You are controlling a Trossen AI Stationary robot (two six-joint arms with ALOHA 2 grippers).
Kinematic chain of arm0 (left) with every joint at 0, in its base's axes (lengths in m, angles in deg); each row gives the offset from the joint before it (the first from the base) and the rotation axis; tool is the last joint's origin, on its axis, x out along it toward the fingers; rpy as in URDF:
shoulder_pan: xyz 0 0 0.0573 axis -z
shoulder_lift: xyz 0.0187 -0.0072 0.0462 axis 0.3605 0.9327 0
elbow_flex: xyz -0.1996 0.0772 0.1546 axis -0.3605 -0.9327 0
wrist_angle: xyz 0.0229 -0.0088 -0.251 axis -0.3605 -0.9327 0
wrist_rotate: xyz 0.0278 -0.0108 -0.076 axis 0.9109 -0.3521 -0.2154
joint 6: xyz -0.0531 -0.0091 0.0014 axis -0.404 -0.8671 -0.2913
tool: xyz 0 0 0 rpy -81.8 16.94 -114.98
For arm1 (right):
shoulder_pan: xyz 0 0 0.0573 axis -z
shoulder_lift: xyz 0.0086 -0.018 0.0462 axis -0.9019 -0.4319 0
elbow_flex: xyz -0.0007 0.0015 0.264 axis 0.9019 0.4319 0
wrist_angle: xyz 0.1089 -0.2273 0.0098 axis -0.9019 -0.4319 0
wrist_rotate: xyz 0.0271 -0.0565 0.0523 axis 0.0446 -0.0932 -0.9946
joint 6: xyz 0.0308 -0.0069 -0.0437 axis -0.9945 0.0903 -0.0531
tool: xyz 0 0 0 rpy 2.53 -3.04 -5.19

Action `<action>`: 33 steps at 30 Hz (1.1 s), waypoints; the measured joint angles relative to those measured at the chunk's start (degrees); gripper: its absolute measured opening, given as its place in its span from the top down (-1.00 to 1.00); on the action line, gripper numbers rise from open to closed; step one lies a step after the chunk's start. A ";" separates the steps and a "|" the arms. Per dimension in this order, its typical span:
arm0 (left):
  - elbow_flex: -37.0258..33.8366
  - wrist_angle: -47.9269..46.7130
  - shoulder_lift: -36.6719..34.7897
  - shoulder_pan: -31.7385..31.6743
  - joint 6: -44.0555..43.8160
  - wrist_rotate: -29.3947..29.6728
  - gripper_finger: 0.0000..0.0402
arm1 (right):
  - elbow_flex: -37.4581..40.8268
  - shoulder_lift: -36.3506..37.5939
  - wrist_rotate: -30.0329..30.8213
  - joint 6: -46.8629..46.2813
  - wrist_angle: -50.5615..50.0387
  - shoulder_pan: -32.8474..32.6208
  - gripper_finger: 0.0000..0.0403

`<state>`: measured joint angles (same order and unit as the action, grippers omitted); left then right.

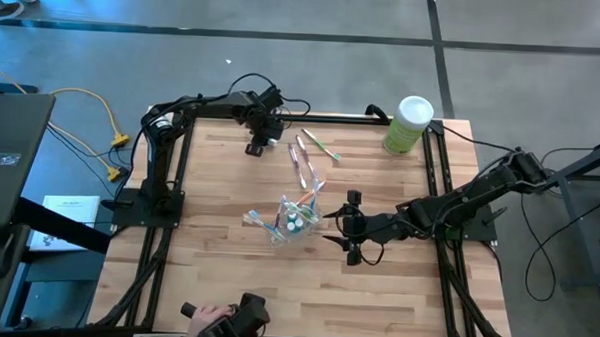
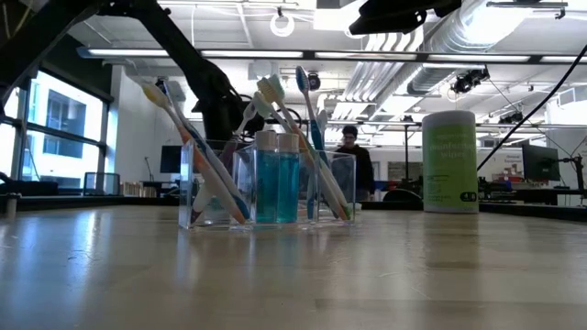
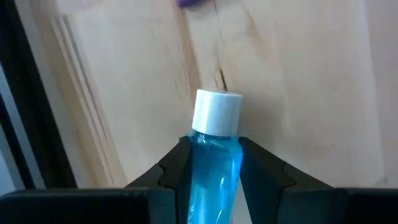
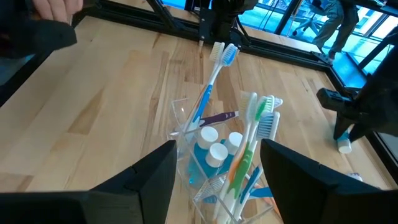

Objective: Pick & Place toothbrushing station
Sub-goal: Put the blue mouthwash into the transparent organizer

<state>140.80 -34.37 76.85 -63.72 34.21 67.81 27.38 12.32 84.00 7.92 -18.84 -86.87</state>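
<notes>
A clear plastic cup (image 1: 296, 220) stands mid-table on its base, holding several toothbrushes (image 4: 214, 81) and teal-and-white toothpaste tubes (image 2: 277, 179) upright. Three more toothbrushes (image 1: 305, 161) lie flat on the table beyond it. At the far left, my left gripper (image 1: 257, 142) points down, shut on a blue toothpaste tube (image 3: 214, 168) with a white cap (image 3: 216, 112). My right gripper (image 4: 217, 155) is open just right of the cup, pointing toward it and touching nothing. My left gripper pinches the blue tube's body just behind the cap (image 3: 214, 146) between its two fingers (image 3: 180, 165). The fingers come from above, slanting down. The tube runs along them and sticks out past the fingertips, cap end down (image 4: 344, 147). Whether the cap touches the table I cannot tell.
A light-green canister with a white lid (image 1: 410, 124) stands at the far right corner. Black frame rails (image 1: 174, 184) run along the table's sides. A person's hand (image 1: 207, 313) rests at the near edge. Bare wood lies in front of the cup.
</notes>
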 joint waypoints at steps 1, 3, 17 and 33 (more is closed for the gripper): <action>0.00 -0.39 -0.21 0.00 -0.25 0.44 0.49 | 0.00 0.00 0.00 0.00 0.00 0.00 -0.11; -0.04 -1.30 -0.69 0.02 -0.66 0.76 0.50 | 0.00 0.00 0.00 0.00 -0.03 0.00 -0.11; -0.04 -7.38 -9.99 4.13 -1.99 7.03 0.50 | 0.00 0.00 0.00 0.00 -0.08 -0.01 -0.11; 0.07 -10.99 -33.97 13.47 -18.20 -10.65 0.50 | 0.00 0.00 -0.01 -0.44 3.91 -0.02 -0.11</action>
<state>140.86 -45.36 42.88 -50.25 16.01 57.16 27.38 12.32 83.99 7.48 -14.93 -86.89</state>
